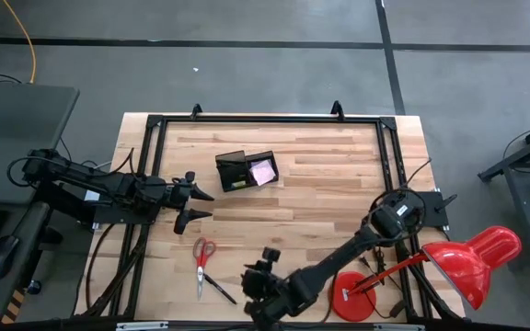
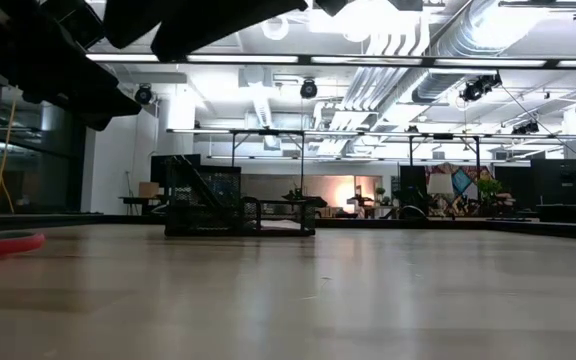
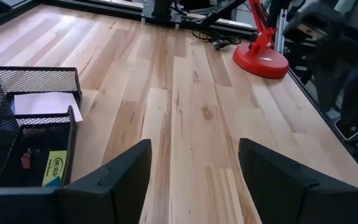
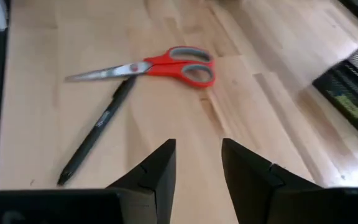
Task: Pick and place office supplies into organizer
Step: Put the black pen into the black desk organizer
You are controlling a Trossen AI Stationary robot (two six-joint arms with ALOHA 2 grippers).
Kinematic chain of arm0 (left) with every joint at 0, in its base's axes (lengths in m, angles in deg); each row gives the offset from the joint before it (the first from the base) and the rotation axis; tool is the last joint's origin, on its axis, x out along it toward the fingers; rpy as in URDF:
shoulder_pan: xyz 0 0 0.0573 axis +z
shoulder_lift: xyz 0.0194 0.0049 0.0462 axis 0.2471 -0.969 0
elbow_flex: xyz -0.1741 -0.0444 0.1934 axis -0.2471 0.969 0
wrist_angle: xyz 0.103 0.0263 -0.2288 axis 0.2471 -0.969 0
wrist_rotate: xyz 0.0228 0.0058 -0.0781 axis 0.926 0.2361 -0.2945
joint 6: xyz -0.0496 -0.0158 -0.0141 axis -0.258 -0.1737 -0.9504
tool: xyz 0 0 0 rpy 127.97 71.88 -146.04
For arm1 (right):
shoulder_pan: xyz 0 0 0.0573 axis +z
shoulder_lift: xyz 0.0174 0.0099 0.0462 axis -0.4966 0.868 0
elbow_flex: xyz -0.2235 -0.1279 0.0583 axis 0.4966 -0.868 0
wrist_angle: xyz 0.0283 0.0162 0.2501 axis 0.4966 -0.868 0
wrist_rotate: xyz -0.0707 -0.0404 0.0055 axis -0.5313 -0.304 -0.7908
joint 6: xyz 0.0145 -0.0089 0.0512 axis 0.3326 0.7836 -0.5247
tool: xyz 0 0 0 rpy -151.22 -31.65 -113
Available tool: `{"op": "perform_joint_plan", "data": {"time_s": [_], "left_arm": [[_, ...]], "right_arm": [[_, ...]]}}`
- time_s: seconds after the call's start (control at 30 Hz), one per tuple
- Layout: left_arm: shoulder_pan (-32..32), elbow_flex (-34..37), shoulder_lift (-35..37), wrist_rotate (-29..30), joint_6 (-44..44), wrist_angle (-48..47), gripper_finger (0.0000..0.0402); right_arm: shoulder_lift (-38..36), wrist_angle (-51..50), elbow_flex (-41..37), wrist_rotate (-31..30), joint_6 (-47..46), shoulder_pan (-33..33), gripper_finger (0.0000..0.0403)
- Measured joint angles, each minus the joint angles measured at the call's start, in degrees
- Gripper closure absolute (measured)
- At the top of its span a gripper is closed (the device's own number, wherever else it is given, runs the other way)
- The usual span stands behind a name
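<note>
The red-handled scissors (image 4: 166, 65) lie flat on the wooden table near its front left, also seen in the high view (image 1: 202, 258). A black pen (image 4: 98, 134) lies beside them, one end at the blades. The black mesh organizer (image 1: 245, 171) stands on the table's far middle with a pink pad (image 1: 263, 171) in one compartment. My right gripper (image 4: 197, 163) hovers open just short of the scissors and pen, nothing between its fingers; in the high view it (image 1: 258, 272) is at the front edge. My left gripper (image 3: 194, 168) waits open at the left, beside the organizer (image 3: 30, 124).
A big red desk lamp stands at the table's front right, its round base (image 1: 351, 297) next to my right arm and its head (image 1: 477, 262) past the table's edge. A black frame (image 1: 265, 119) runs round the table top.
</note>
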Motion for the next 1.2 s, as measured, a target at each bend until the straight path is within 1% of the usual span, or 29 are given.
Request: {"op": "perform_joint_plan", "data": {"time_s": [0.07,0.1,0.13,0.2,0.23,0.27,0.3,0.33,0.4,0.47,0.57,0.6,0.7,0.73,0.87,1.0,1.2], "left_arm": [[0.0,0.0,0.0,0.0,0.0,0.2,0.0172],[0.0,0.0,0.0,0.2,0.4,0.4,0.0172],[0.0,0.0,0.0,0.4,0.8,0.6,0.0172],[0.0,0.0,0.0,1.2,1.4,0.6,0.0172],[0.0,0.0,0.0,1.4,1.3,0.6,0.0172],[0.0,0.0,0.0,1.4,1.1,0.7,0.0172],[0.0,0.0,0.0,1.4,1.1,0.9,0.0172],[0.0,0.0,0.0,1.4,1.1,1.0,0.0172],[0.0,0.0,0.0,1.4,1.1,1.0,0.0172],[0.0,0.0,0.0,1.4,1.1,1.0,0.0172],[0.0,0.0,0.0,1.5,1.1,1.0,0.0172],[0.0,0.0,0.0,1.5,1.1,1.0,0.0172],[0.0,0.0,0.0,1.5,1.1,1.0,0.0172],[0.0,0.0,0.0,1.5,1.1,1.0,0.0172],[0.0,0.0,0.0,1.4,1.1,0.7,0.0172],[0.0,0.0,0.0,1.2,1.0,0.5,0.0172],[0.0,0.0,0.0,0.4,0.9,0.0,0.0172]], "right_arm": [[0.3,3.1,0.0,2.5,2.8,0.2,0.0279],[0.8,7.0,0.0,4.6,6.2,0.3,0.0279],[1.5,11.7,0.0,8.3,10.1,0.3,0.0279],[3.9,23.7,0.0,18.2,19.9,0.1,0.0279],[5.1,28.0,0.0,22.6,24.0,-0.2,0.0279],[5.8,29.8,0.0,27.6,26.7,-0.7,0.0279],[6.1,30.4,-0.1,31.1,27.8,-1.2,0.0279],[6.2,30.6,-0.1,32.7,27.7,-2.0,0.0279],[6.2,30.5,0.0,33.3,28.0,-3.8,0.0279],[6.4,32.0,0.0,35.6,30.9,-5.6,0.0279],[6.6,38.3,0.0,46.6,36.1,-7.6,0.0279],[6.5,38.7,0.0,48.8,37.0,-8.2,0.0279],[6.4,37.9,0.0,49.4,38.5,-9.8,0.0279],[6.4,37.7,0.0,50.6,39.4,-10.5,0.0279],[6.4,40.0,0.0,52.3,39.7,-12.6,0.0279],[6.4,39.5,0.0,54.0,40.2,-13.2,0.0279],[6.4,37.9,0.0,52.9,40.0,-12.6,0.0283]]}}
